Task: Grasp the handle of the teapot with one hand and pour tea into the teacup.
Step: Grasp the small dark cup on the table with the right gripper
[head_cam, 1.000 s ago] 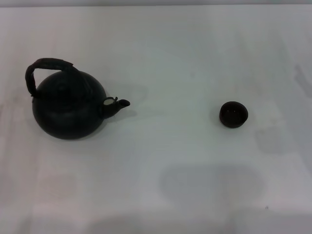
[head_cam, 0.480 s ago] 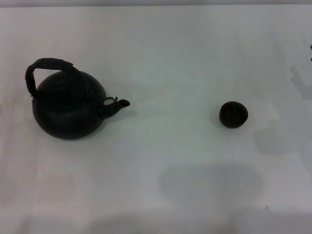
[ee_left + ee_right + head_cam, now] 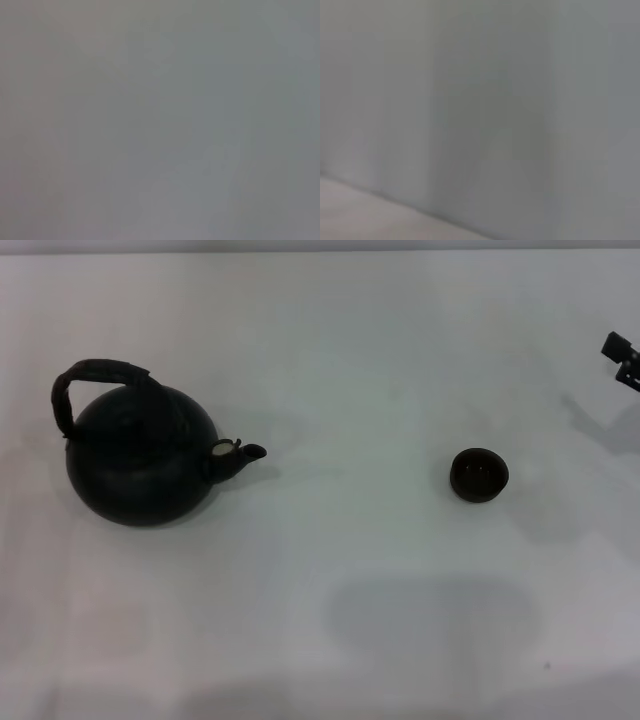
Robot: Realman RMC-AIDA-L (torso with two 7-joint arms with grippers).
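Note:
The round black teapot point(image 3: 140, 465) stands on the white table point(image 3: 360, 360) at the left in the head view, its short spout point(image 3: 245, 454) pointing right. Its arched dark-brown handle point(image 3: 98, 375) loops over the top. The small dark teacup point(image 3: 479, 475) sits on the table to the right, well apart from the pot. The tip of my right gripper point(image 3: 624, 355) shows at the right edge of the head view, above and to the right of the cup. My left gripper is out of view. The left wrist view shows only blank grey surface; the right also shows a dark edge and a paler surface at the lower left.
A faint grey shadow patch point(image 3: 435, 615) lies on the table in front of the cup. Nothing else stands on the table.
My right gripper has come into the head view at the right edge and moved inward. The teapot and teacup have not moved.

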